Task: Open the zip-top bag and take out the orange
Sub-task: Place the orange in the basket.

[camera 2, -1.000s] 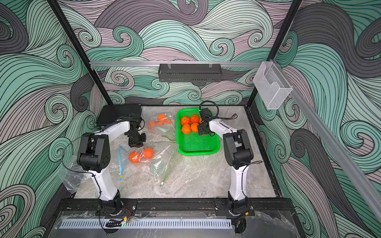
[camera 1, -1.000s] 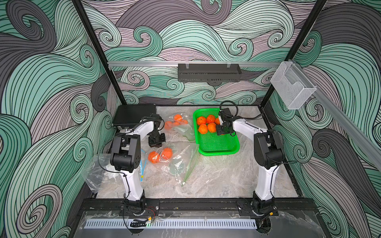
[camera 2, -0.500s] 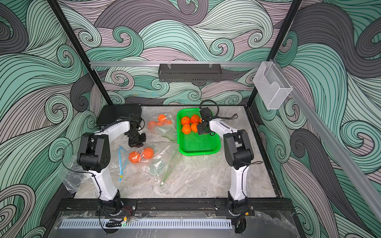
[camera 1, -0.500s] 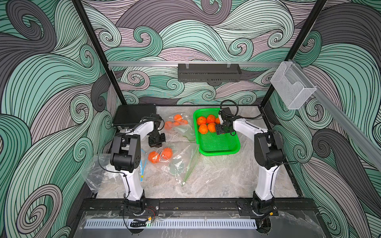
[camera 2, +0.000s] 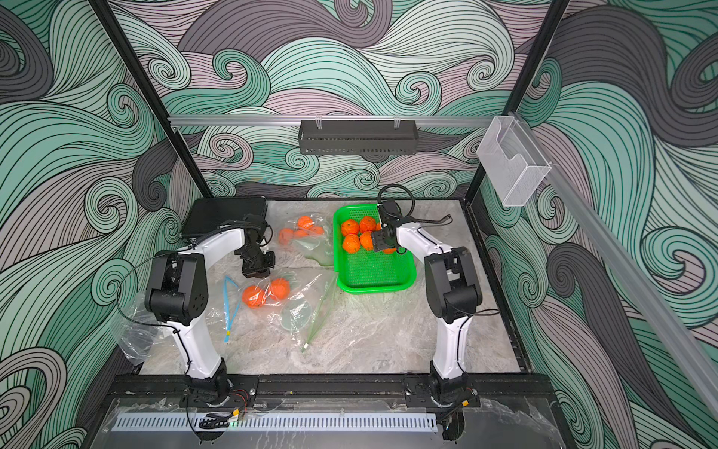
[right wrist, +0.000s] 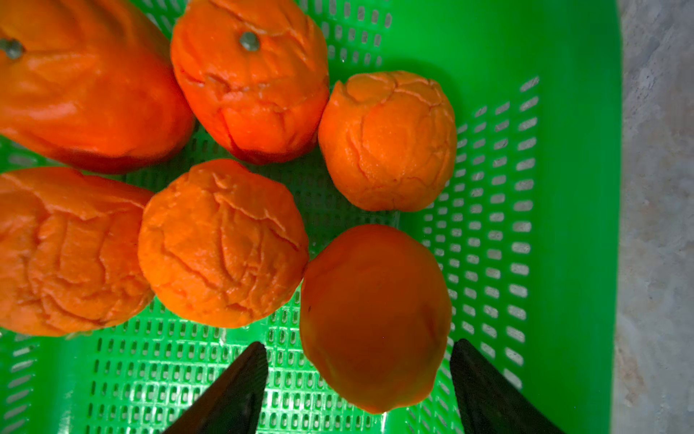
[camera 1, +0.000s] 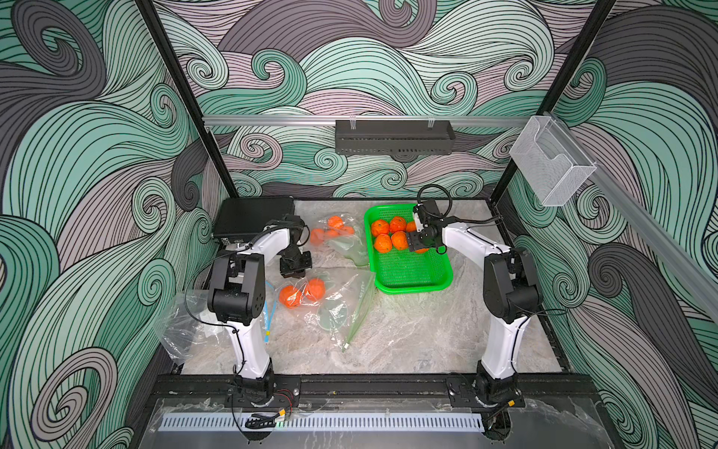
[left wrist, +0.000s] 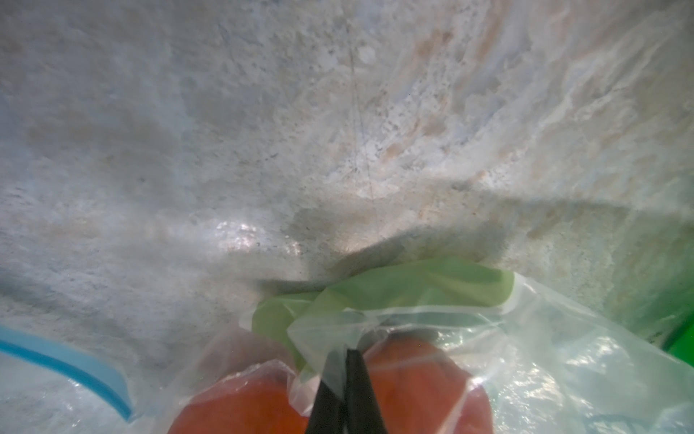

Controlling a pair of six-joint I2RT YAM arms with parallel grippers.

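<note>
A clear zip-top bag (camera 1: 342, 307) (camera 2: 307, 307) lies on the marble table with two oranges (camera 1: 301, 293) inside. In both top views my left gripper (camera 1: 295, 268) (camera 2: 256, 268) stands at the bag's back edge. In the left wrist view it (left wrist: 347, 360) is shut on a fold of the bag's film (left wrist: 338, 330), with an orange (left wrist: 424, 379) on either side. My right gripper (camera 1: 417, 243) (right wrist: 359, 342) is open low over the green tray (camera 1: 412, 272). A smooth orange (right wrist: 375, 315) lies between its fingers (right wrist: 240, 383), with a gap on each side.
Several other oranges (right wrist: 225, 240) lie in the tray's back half. A second bag with oranges (camera 1: 334, 231) lies behind the left gripper. An empty bag (camera 1: 182, 326) with a blue zip strip (camera 1: 268, 311) sits by the left arm's base, and a black box (camera 1: 252, 217) at the back left.
</note>
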